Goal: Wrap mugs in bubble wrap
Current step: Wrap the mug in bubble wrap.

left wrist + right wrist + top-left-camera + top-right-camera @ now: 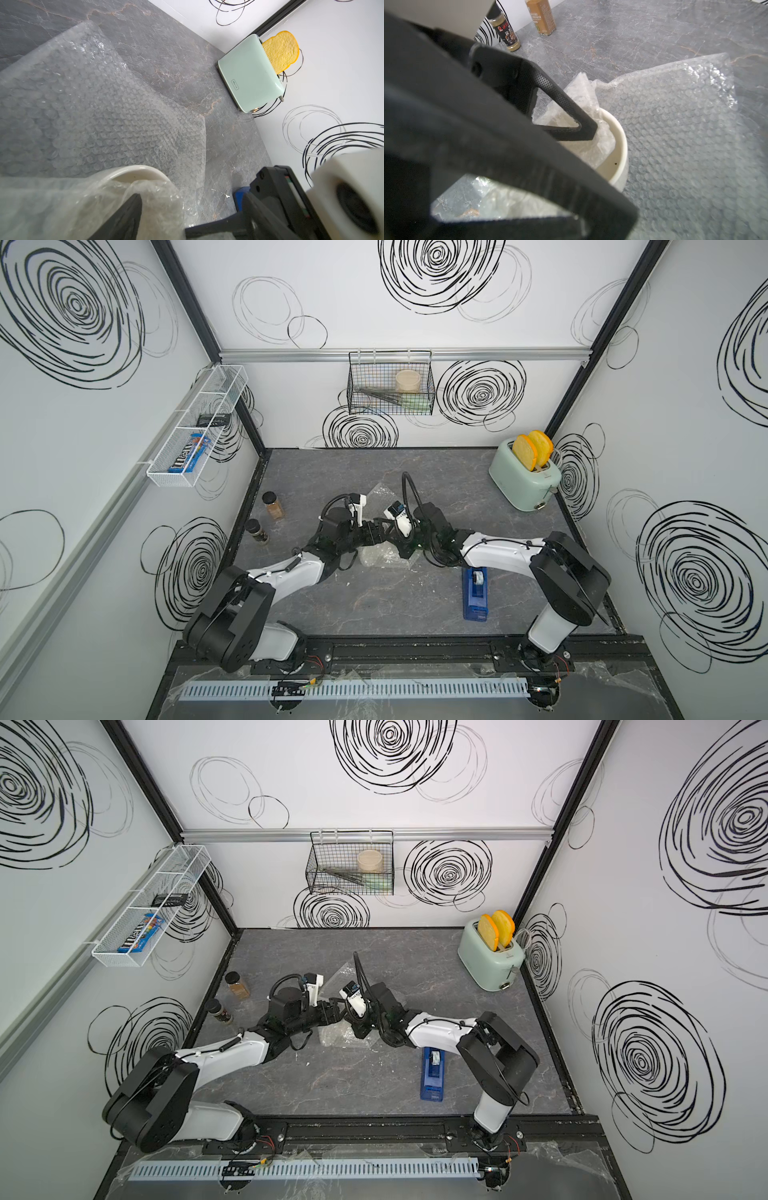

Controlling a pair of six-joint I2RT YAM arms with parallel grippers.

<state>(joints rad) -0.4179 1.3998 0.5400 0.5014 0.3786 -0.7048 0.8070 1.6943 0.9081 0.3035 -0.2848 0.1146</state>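
Note:
The cream-white mug (618, 149) stands on the bubble wrap (685, 124), with the sheet pulled up its side and tucked into its mouth. The rim of the mug (137, 173) shows above crumpled bubble wrap (93, 116). My left gripper (187, 212) is open. One of its fingers (566, 108) presses the tucked wrap inside the mouth, and the other stays outside the wall. My right gripper (612, 218) is shut and hangs over the near rim. In both top views the left gripper (380, 533) (336, 1011) and right gripper (401, 547) (359, 1027) meet mid-table and hide the mug.
A mint toaster (525, 477) with bread stands at the back right. A blue tape dispenser (476, 591) lies under the right forearm. Two spice jars (274, 506) (257, 531) stand by the left wall. A black wire basket (390, 383) hangs on the back wall.

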